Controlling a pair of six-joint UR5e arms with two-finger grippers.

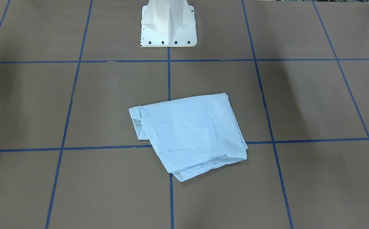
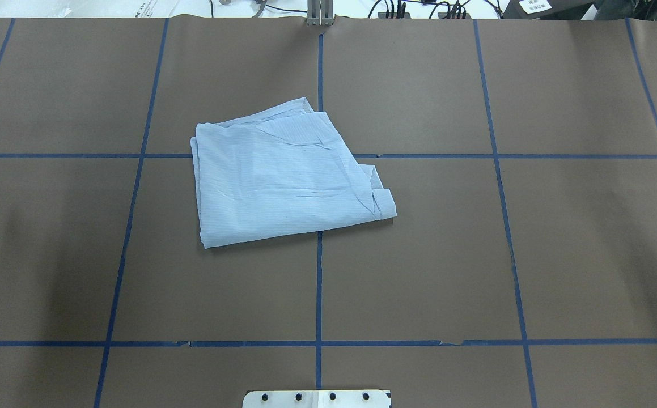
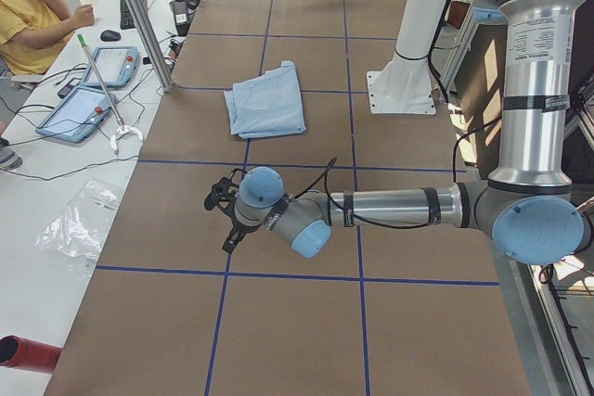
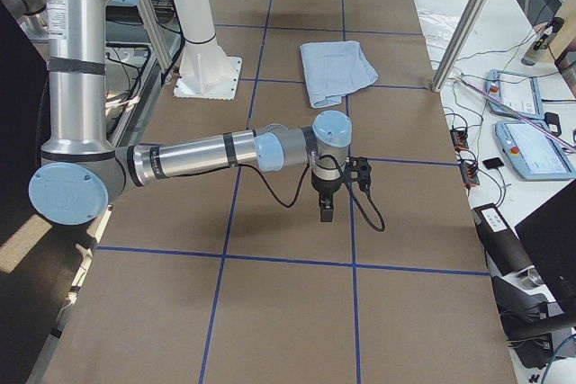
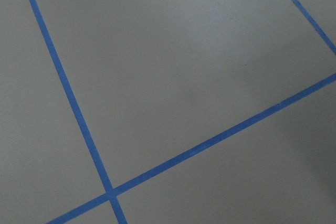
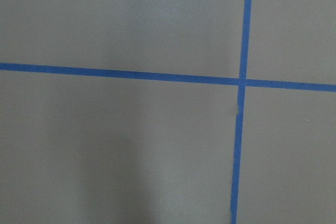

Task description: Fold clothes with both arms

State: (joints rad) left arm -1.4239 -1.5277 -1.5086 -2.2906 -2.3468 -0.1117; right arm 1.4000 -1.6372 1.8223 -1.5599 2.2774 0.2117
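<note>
We see a table (image 2: 560, 243) covered in brown paper and gridded with blue tape (image 2: 318, 283). On it a folded light-blue shirt (image 2: 277, 175) lies flat over a tape crossing, well apart from the white pedestal base (image 1: 168, 28).

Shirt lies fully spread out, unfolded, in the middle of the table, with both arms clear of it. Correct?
No. The shirt is folded into a compact stack, not spread out, as the overhead view shows. It does lie in the middle of the table, with the left arm and right arm both clear of it.
</note>
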